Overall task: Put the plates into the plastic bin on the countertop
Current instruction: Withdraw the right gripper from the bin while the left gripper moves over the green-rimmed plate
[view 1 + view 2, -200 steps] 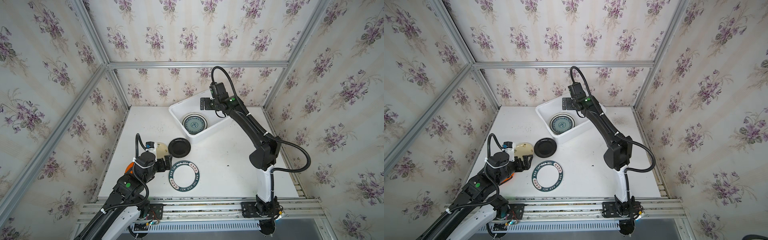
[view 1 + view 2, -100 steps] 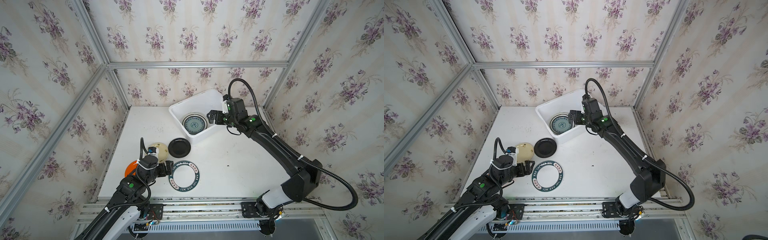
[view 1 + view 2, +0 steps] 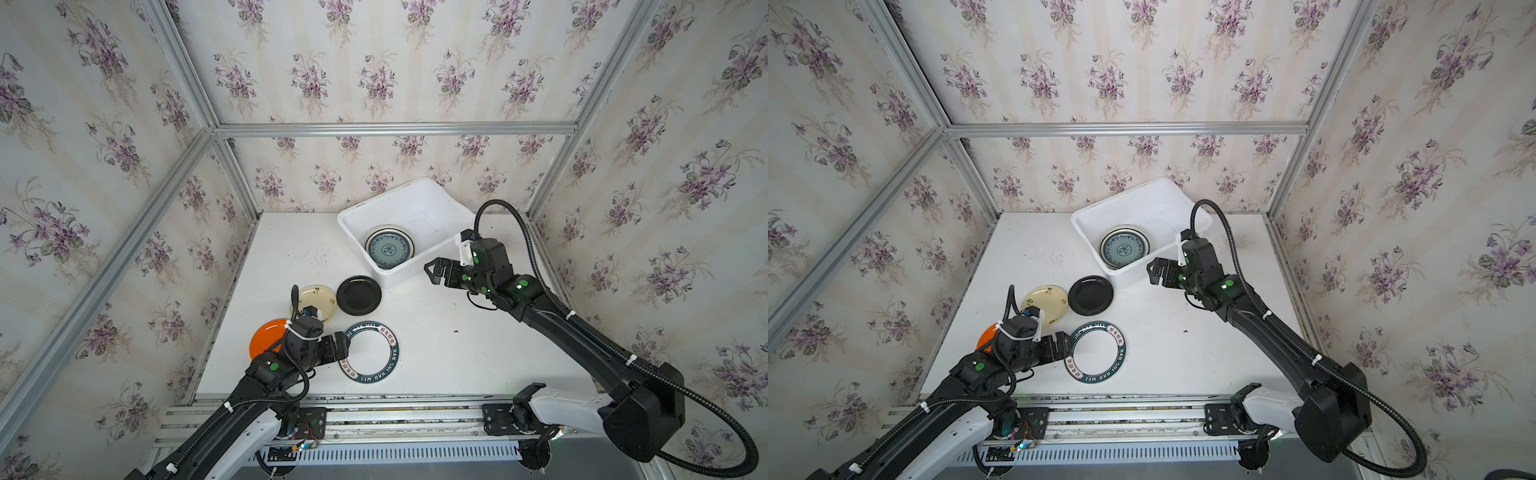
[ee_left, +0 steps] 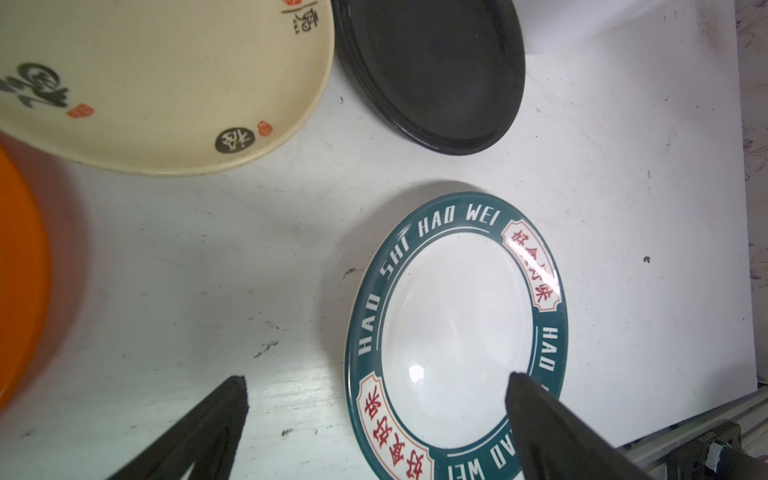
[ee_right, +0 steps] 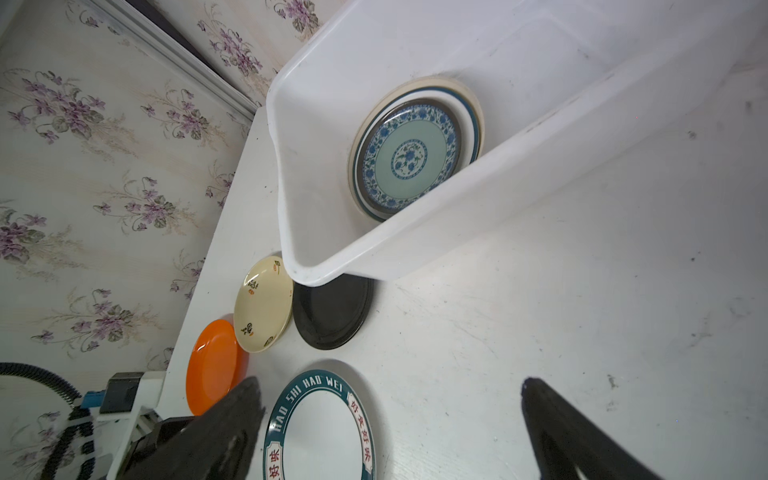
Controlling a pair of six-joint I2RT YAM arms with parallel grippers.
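Note:
The white plastic bin stands at the back of the countertop, holding a teal-patterned plate on top of other plates. Out on the countertop lie a black plate, a cream plate, an orange plate and a white plate with a dark lettered rim. My left gripper is open at the lettered plate's left edge; in the left wrist view one finger is over the plate, the other over bare countertop. My right gripper hangs open and empty beside the bin's near right wall.
Aluminium framing and flowered walls close in the back and both sides. The cream plate and black plate lie close together just beyond my left gripper. The orange plate is partly under my left arm.
My right arm has swung back from above the bin's far side to its near right wall, gripper still open. My left gripper has moved down to the lettered plate's edge.

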